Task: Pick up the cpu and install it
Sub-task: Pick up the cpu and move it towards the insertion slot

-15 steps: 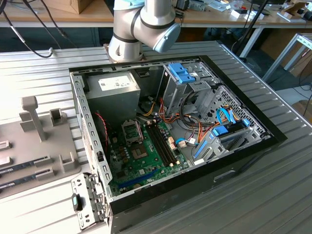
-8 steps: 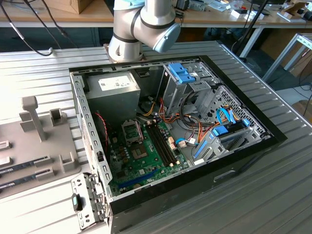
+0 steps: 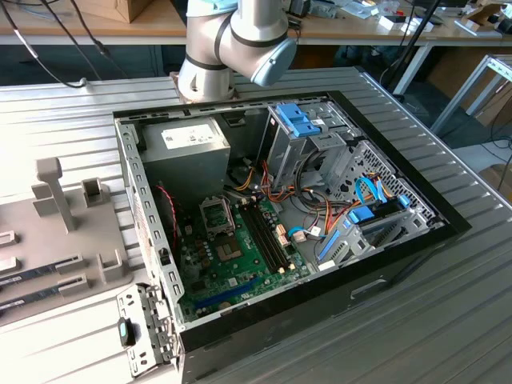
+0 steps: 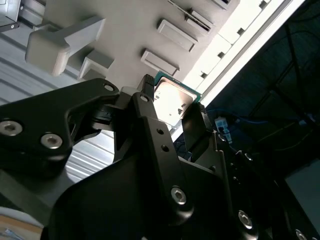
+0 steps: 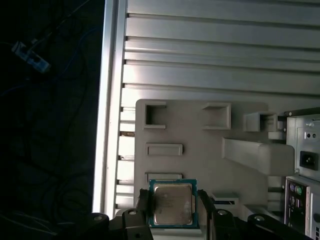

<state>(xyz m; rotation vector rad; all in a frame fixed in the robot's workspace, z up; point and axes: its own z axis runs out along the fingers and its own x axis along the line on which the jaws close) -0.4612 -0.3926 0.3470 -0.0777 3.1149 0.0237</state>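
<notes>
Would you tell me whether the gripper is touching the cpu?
Touching: in the first wrist view the gripper clamps the cpu by two opposite edges.

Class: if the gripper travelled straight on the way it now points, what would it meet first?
Probably the grey holder tray beyond the gripper and its held cpu; depth is unclear.

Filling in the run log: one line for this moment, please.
gripper: shut on cpu | cpu: gripped, grey tray behind | case: open, cpu not installed
</notes>
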